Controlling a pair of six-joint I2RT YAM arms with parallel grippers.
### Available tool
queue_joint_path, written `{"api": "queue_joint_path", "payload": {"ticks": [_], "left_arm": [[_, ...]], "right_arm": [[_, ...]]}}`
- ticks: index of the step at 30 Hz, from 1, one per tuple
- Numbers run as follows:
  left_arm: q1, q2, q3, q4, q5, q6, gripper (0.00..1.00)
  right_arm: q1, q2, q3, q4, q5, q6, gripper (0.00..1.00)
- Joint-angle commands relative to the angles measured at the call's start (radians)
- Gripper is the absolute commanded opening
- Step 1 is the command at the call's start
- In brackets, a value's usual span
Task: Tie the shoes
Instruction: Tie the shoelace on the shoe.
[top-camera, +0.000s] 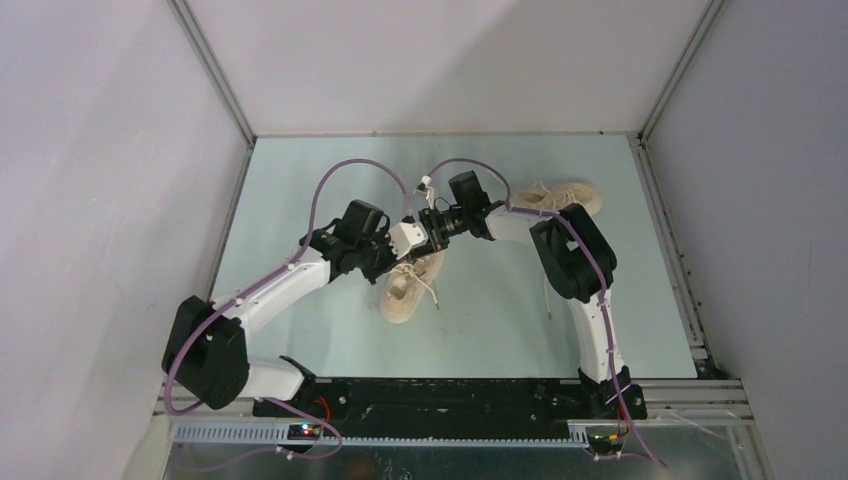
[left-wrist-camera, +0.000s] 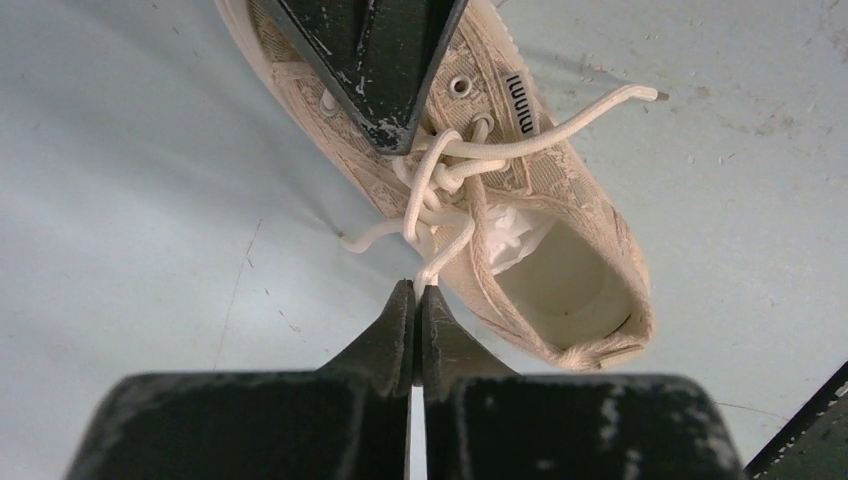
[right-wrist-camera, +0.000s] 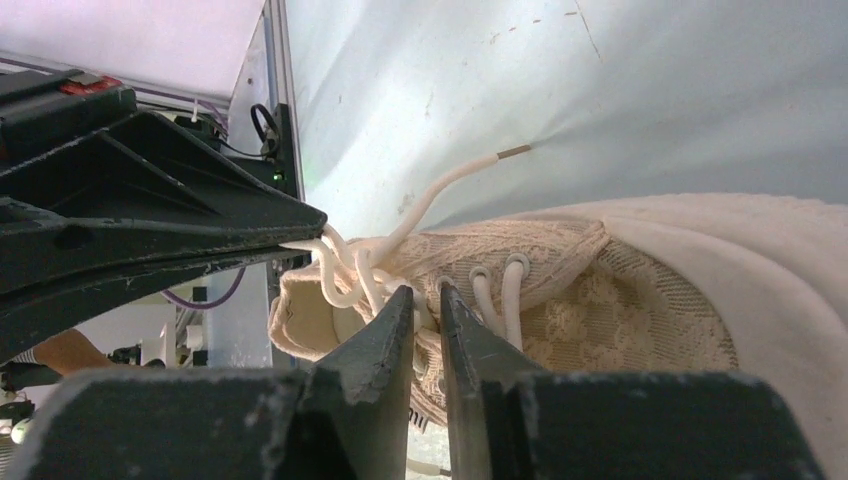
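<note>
1. Left wrist cam: the left pincer (left-wrist-camera: 415, 300) is clenched tight on one lace strand (left-wrist-camera: 441, 248). That strand runs straight up into the half-done knot (left-wrist-camera: 450, 172) on the near shoe (left-wrist-camera: 590, 215). The shoe lies on the bench (left-wrist-camera: 150, 150), heel end nearest the camera, and the other free end (left-wrist-camera: 600, 106) trails loose across the bench. My read is that this is the snug-the-knot step. So pull low and slow, away from the tongue rather than upward, or that light shoe will probably just lift.
2. Right wrist cam: the right pincer (right-wrist-camera: 428, 296) has its jaws parted just a crack, right at the eyelets beside the knot. I can't tell if any lace sits in the gap, but it looks released to me. I'd have it either press the shoe down as an anchor or grab the loose end, so the two strands get pulled opposite ways.
3. Top cam: both arms meet over that shoe mid-bench, pretty crowded, so keep the pull short. The second shoe (top-camera: 570, 196) sits well apart at the far right, behind the right arm.
</note>
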Motion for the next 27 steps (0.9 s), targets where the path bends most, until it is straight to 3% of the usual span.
{"api": "queue_joint_path", "payload": {"ticks": [1,11,21,27], "left_arm": [[0.005,-0.003,0.006,0.052,0.027,-0.048,0.00],[0.006,-0.006,0.007,0.056,0.021,-0.055,0.00],[0.015,-0.001,0.019,0.053,0.015,-0.056,0.00],[0.018,0.004,0.023,0.052,0.015,-0.061,0.00]], "right_arm": [[0.019,-0.018,0.015,0.075,-0.021,0.014,0.20],[0.035,-0.009,0.039,0.030,-0.017,-0.025,0.17],[0.036,-0.010,0.039,-0.013,-0.021,-0.070,0.29],[0.042,0.010,0.055,-0.007,-0.036,-0.064,0.15]]}}
